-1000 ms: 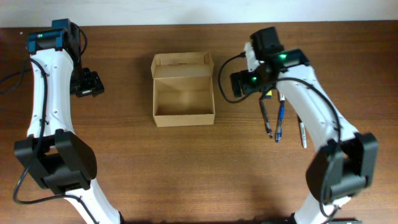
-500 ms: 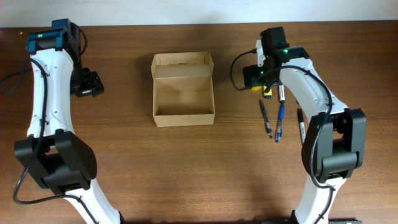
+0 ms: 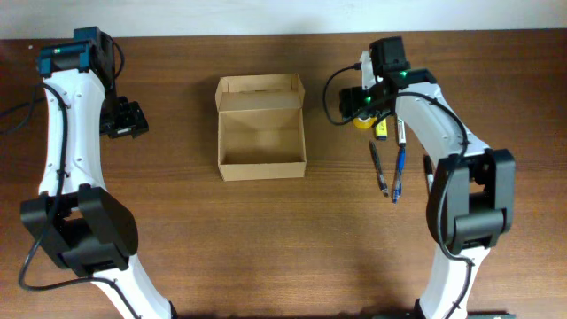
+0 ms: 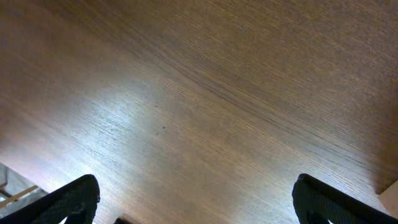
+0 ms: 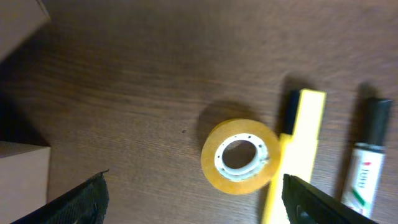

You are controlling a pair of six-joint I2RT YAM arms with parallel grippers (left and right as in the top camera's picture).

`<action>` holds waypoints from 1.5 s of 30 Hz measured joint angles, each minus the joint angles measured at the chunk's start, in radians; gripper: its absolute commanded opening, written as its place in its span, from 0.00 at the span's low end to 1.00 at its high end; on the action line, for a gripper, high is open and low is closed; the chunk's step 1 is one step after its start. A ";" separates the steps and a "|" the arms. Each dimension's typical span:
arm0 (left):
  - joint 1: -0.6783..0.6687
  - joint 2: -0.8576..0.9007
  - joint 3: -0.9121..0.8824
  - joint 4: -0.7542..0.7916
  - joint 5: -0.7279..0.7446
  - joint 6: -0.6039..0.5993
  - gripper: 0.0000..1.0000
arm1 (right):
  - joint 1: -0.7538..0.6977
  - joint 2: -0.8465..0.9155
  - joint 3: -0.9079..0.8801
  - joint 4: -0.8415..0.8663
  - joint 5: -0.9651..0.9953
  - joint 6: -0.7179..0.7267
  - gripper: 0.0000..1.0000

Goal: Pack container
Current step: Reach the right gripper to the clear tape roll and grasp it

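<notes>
A wooden table (image 3: pixel 266 239) seen from above, with a robot arm on each side. The box (image 3: pixel 261 133) sits in the middle of the table, towards the far edge. It is open, its lid (image 3: pixel 260 87) folded back flat behind it, and the inside looks bare.

The left claw (image 3: pixel 124 120) hangs well to the left of the box. Its wrist view shows its fingers (image 4: pixel 68 202) spread wide over plain wood, gripping nothing.

The right claw (image 3: pixel 358 105) hovers to the right of the box, over a tape roll (image 3: pixel 361 122). From its wrist, the fingers (image 5: pixel 81 199) stand wide apart and clear of the roll, which lies flat on the wood. A yellow marker (image 5: pixel 300 143) touches the roll's right side, and a labelled marker (image 5: pixel 367 165) lies just beyond that. A corner of the box shows at the left edge of this view.

Nearer the front, a black pen (image 3: pixel 379 170) and a blue pen (image 3: pixel 400 174) lie side by side.
</notes>
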 measured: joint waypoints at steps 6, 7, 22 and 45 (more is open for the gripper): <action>0.000 0.000 0.000 0.000 0.000 0.000 1.00 | 0.008 0.061 0.000 0.008 -0.034 0.003 0.89; 0.000 0.000 0.000 0.000 0.000 0.000 1.00 | 0.012 0.064 0.000 0.009 -0.036 0.003 0.89; 0.000 0.000 0.000 0.001 0.000 0.000 1.00 | 0.049 0.099 0.018 0.014 -0.032 0.002 0.89; 0.000 0.000 0.000 0.000 0.000 0.000 1.00 | 0.024 0.128 0.019 -0.014 0.053 0.000 0.24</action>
